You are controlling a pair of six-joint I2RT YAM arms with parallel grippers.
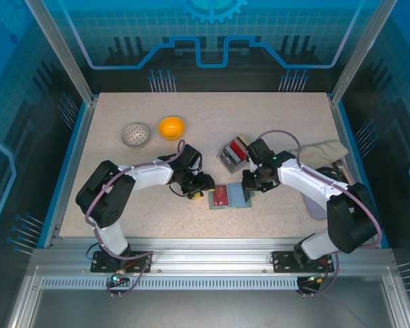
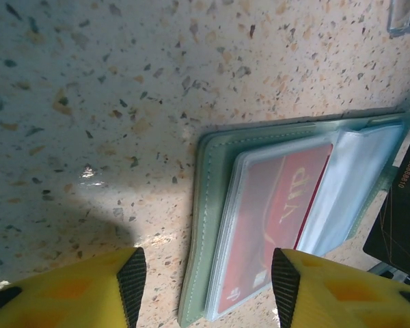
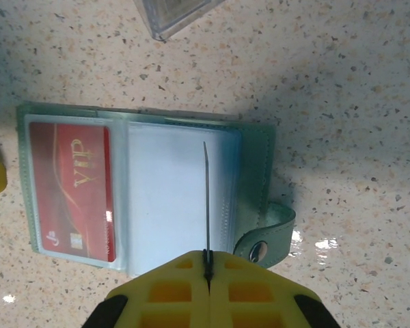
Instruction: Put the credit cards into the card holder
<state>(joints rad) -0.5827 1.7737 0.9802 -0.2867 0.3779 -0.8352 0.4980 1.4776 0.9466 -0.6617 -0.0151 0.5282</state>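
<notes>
One black card (image 2: 400,213) gripped by right end effector (image 3: 207,260)

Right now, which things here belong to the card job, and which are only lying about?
Job: open card holder; red card in its pocket; black card pinched in the right fingers; clear box of cards.
Lying about: orange bowl; speckled bowl; beige cloth.
</notes>
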